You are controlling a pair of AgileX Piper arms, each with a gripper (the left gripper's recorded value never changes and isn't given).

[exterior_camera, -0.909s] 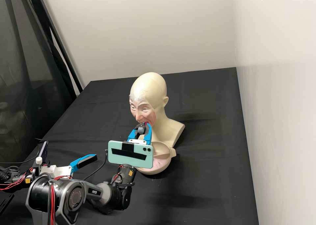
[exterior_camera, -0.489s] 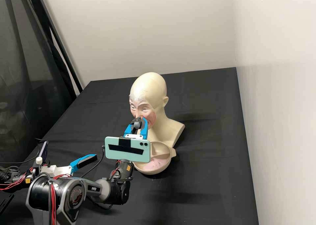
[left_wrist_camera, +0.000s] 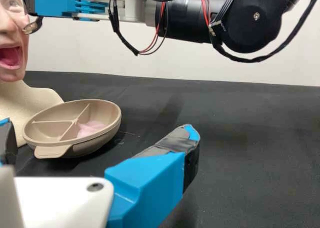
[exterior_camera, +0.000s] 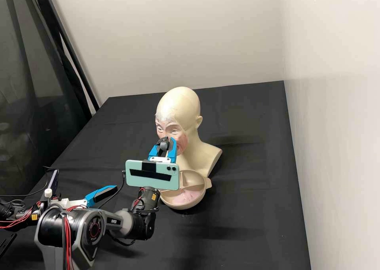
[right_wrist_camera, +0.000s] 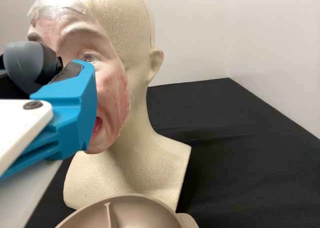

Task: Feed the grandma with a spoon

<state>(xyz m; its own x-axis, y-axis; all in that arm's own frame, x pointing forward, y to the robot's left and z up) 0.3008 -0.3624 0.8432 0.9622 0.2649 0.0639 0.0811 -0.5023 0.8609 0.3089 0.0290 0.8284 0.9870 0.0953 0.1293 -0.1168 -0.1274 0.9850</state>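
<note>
The grandma is a pale mannequin head (exterior_camera: 179, 118) with an open mouth, standing mid-bench. In front of its chest sits a beige divided bowl (exterior_camera: 186, 189) with pink food in one section. My right gripper (exterior_camera: 163, 147) is shut on the thick dark grey handle of the spoon (right_wrist_camera: 29, 63), held at nose height just in front of the face. From the left wrist, the spoon's tip (left_wrist_camera: 31, 26) sits above the open mouth (left_wrist_camera: 11, 56). My left gripper (exterior_camera: 101, 193) rests low at the bench's front left, open, with nothing between its fingers (left_wrist_camera: 155, 175).
A mint-green phone (exterior_camera: 152, 175) is strapped across the right wrist and hides part of the bowl from above. A white wall borders the bench on the right. Black bench cloth (exterior_camera: 245, 151) lies open right of and behind the head. Cables lie at the front left.
My right gripper has risen with the spoon from mouth height to nose height and drawn slightly back and left. The left arm has stayed put.
</note>
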